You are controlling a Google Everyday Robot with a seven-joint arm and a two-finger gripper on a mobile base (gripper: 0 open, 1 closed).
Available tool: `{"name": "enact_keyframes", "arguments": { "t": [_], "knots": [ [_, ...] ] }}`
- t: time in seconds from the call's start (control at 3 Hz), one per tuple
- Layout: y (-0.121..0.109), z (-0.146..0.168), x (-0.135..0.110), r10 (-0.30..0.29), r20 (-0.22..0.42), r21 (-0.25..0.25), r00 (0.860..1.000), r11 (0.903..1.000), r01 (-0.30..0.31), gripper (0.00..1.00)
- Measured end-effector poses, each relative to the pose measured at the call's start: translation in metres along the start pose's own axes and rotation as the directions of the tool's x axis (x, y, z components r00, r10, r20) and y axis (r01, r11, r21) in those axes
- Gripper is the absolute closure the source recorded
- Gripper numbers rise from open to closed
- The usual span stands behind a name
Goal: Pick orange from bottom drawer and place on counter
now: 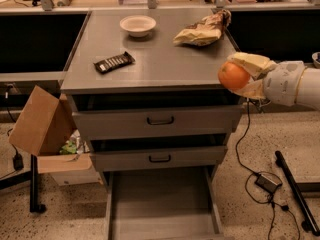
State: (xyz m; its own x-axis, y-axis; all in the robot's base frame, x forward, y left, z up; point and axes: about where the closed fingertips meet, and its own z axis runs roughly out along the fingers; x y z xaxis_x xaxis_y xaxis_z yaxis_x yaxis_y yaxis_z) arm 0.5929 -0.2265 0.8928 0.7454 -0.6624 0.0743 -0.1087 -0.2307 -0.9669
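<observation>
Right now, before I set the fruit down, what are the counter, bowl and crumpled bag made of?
The counter looks grey metal, matte, maybe painted: flat, soft even sheen. The bowl is white and smooth, ceramic or plastic, I cannot tell. The bag seems thin foil-like film, by its creases and glints. The claw holds the orange by the counter's front right corner.

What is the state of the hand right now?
The hand is closed on the orange, at the right front corner of the counter.
</observation>
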Motion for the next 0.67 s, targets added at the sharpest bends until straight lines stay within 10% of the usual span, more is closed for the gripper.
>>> {"name": "enact_keyframes", "arguments": {
  "t": [0.67],
  "knots": [
    [-0.073,0.04,0.017,0.131,0.159,0.134,0.979,0.9791,-0.153,1.0]
  ]
}}
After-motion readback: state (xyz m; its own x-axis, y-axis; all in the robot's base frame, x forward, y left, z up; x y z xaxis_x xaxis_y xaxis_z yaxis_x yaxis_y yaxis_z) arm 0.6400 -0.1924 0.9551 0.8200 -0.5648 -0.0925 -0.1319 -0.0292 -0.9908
